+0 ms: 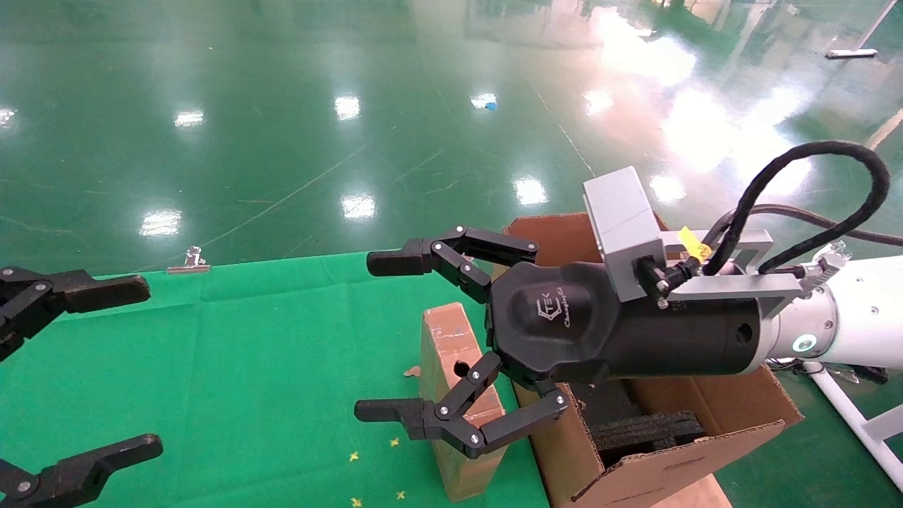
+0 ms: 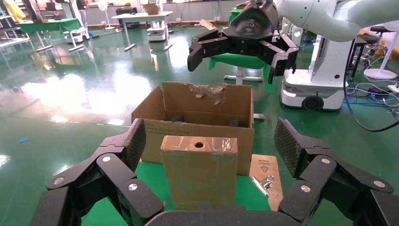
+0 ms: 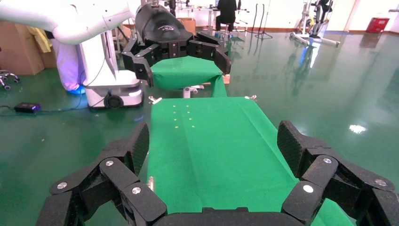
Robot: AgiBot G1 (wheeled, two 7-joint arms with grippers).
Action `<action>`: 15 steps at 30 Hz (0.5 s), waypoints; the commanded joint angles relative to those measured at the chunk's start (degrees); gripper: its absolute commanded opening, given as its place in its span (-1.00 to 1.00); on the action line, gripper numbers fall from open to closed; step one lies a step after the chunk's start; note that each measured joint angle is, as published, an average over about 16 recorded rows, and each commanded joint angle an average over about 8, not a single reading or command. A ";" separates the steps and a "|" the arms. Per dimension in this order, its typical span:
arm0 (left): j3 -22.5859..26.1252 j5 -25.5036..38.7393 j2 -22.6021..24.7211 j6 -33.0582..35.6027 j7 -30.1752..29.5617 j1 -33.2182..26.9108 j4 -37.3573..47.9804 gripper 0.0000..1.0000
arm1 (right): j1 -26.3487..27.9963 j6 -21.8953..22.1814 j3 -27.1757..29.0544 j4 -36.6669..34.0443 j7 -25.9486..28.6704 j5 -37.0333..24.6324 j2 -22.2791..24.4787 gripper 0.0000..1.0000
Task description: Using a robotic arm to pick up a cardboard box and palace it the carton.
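The box (image 1: 451, 381) is brown with shiny tape patches; the carton (image 1: 677, 423) is brown with black foam (image 1: 645, 427) inside. The surface (image 1: 247, 381) is green with small yellow marks, the arm (image 1: 853, 310) white, both hands black

The robotic arm (image 1: 811, 321) reaches from three o'clock, right gripper (image 1: 384, 339) spread above the cardboard box (image 1: 451, 367).

— What is the robotic arm (image 1: 839, 317) doing?
— It is reaching in from the right, its right gripper (image 1: 381, 335) spreading its fingers wide.
— And the left gripper (image 1: 106, 367)?
— It is hanging at the left edge, fingers apart too.
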 commanded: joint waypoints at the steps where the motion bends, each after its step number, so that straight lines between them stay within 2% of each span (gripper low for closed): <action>1: 0.00 0.00 0.00 0.00 0.00 0.00 0.00 1.00 | 0.00 0.00 0.00 0.00 0.00 0.00 0.00 1.00; 10: 0.00 0.00 0.00 0.00 0.00 0.00 0.01 1.00 | 0.01 -0.01 -0.12 0.06 0.01 -0.21 -0.02 1.00; 15: 0.02 -0.01 0.00 0.01 0.02 -0.02 0.03 1.00 | 1.33 0.31 -2.33 1.56 0.67 -4.91 -0.55 1.00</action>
